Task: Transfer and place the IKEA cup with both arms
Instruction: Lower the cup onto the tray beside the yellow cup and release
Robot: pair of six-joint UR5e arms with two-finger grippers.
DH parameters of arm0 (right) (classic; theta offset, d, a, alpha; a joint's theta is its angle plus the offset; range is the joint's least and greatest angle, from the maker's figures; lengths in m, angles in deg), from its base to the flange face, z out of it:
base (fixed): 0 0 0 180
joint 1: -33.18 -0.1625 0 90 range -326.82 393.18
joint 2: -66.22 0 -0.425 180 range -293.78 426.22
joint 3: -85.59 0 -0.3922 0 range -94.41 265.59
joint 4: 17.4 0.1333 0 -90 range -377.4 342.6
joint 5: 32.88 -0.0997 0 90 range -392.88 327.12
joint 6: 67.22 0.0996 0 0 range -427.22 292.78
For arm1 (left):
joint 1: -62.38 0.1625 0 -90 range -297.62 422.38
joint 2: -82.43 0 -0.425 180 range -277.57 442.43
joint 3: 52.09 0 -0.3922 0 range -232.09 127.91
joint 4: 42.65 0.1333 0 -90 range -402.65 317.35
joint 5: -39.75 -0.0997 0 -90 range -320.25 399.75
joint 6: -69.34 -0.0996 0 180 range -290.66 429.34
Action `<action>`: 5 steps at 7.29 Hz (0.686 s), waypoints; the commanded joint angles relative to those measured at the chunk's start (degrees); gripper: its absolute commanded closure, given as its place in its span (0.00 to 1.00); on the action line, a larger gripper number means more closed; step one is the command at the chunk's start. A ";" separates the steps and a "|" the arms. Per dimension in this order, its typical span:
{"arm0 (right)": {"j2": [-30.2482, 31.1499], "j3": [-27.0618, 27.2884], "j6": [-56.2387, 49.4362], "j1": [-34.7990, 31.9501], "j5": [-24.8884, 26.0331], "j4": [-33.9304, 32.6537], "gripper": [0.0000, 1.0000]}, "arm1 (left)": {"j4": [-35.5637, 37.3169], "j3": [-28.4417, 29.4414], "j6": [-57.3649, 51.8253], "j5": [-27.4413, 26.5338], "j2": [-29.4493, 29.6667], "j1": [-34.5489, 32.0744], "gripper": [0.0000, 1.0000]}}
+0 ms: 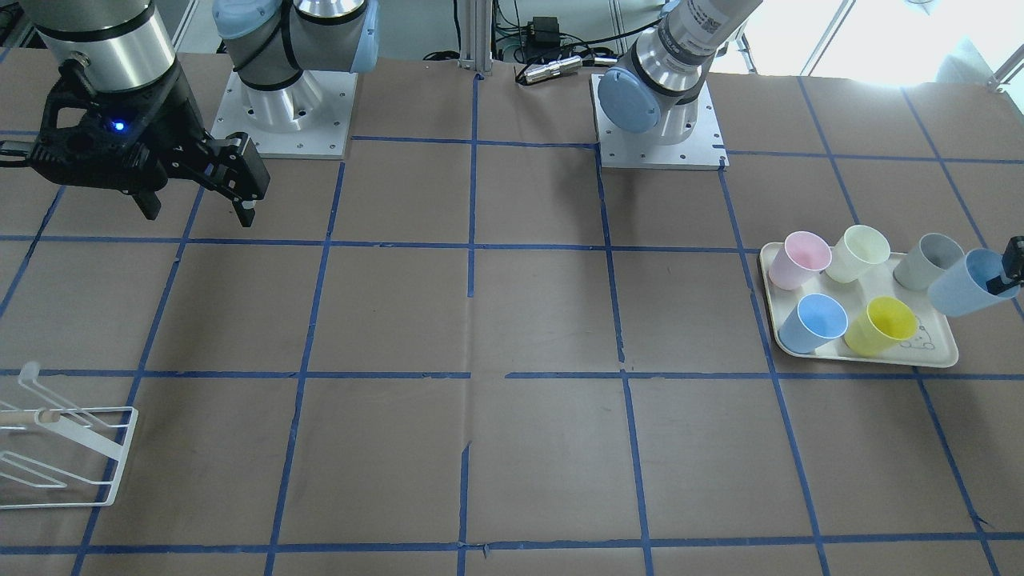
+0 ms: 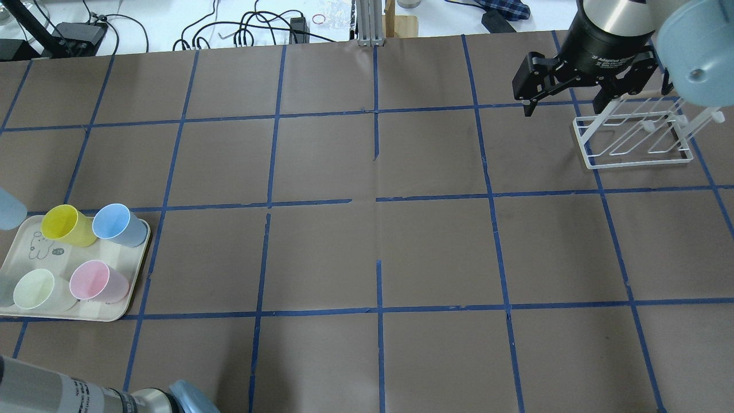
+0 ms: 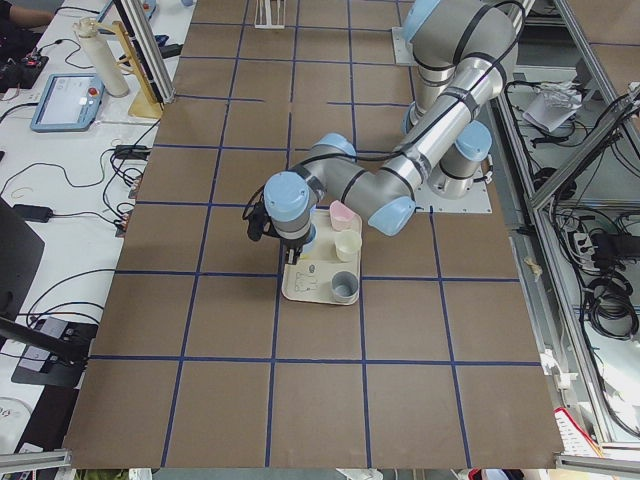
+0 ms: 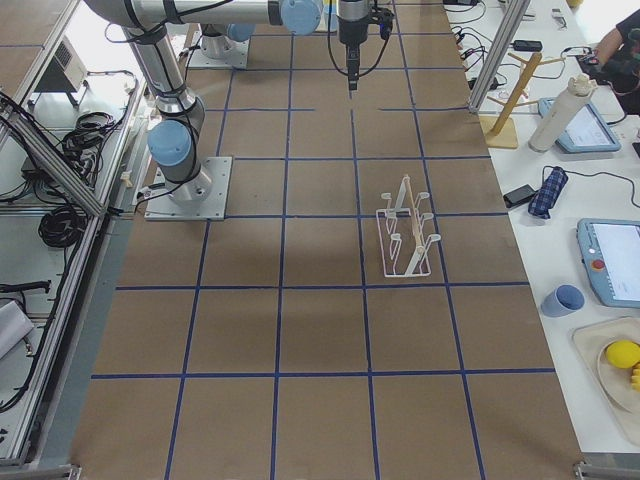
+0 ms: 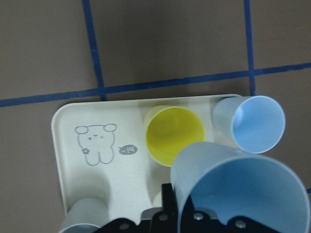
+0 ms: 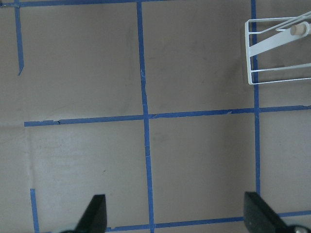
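A cream tray [image 1: 928, 320] with a small bear drawing [image 5: 97, 144] sits near one end of the brown-papered table [image 1: 544, 448], which is crossed by a grid of blue tape [image 1: 472, 200]. On the tray stand a pink cup [image 1: 798, 259], a pale yellow-green cup [image 1: 857, 253], a sky-blue cup [image 1: 813, 323] and a yellow cup [image 1: 881, 326], mouths up and close together. A grey cup [image 1: 928, 261] appears to stand on its corner too. Well apart, near the other end, is a white wire rack [image 2: 637, 163].

- Front-facing camera looks steeply down, the tray [image 1: 940, 360] at its right.
- Overhead camera faces the opposite way, the same tray [image 2: 86, 315] at its left.
- Left wrist camera sits close above the tray [image 5: 73, 145].
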 commanded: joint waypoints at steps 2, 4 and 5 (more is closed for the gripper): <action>-0.15 0.11 0.58 -1.65 -3.93 1.82 0.00 | 4.90 0.16 -3.51 0.08 6.35 0.84 1.00; -0.50 -0.15 0.66 -2.72 -3.76 1.92 0.00 | 5.42 0.24 -3.51 0.00 7.41 0.84 1.00; -0.41 -0.06 0.66 -2.72 -3.77 2.79 0.00 | 5.43 0.76 -3.51 0.00 7.93 0.84 1.00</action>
